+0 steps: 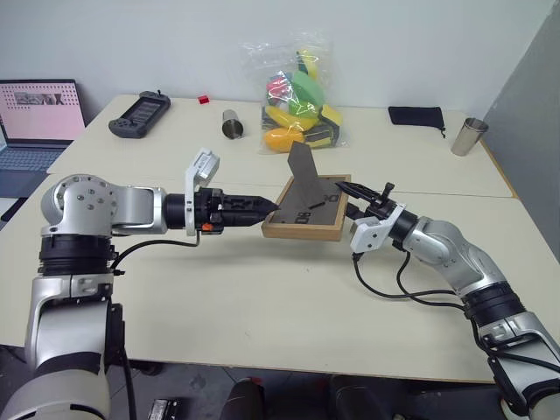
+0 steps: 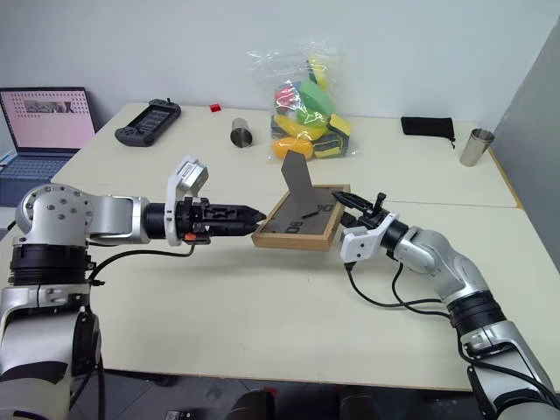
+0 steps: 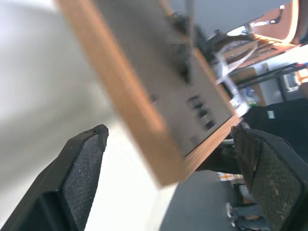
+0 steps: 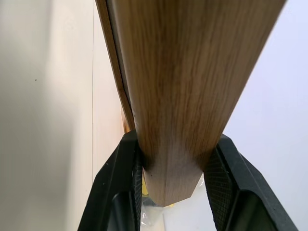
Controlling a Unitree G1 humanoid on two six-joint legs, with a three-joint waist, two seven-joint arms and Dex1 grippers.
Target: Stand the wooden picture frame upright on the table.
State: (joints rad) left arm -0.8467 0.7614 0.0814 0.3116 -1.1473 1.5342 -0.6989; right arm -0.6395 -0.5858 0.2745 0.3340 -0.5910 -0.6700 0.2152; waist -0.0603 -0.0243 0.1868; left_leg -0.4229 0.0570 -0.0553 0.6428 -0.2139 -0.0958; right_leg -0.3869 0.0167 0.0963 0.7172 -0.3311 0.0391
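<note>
One wooden picture frame (image 1: pixel 306 216) is held back-up above the worktop (image 1: pixel 262 297), with its one fold-out stand (image 1: pixel 304 175) sticking up. Two tools are showing: the left tool (image 1: pixel 267 210) and the right tool (image 1: pixel 350 189). Two metal cups are on the worktop, one (image 1: pixel 232 123) lying near the middle and one (image 1: pixel 469 136) standing at the far right. One clear bag of coloured toys (image 1: pixel 300 101) is sitting behind the frame. One black handheld controller (image 1: pixel 140 115), one small red block (image 1: pixel 203 100), one black pouch (image 1: pixel 416 116) and one laptop (image 1: pixel 37 118) are showing; the toys in the bag are possibly too jumbled for counting.
</note>
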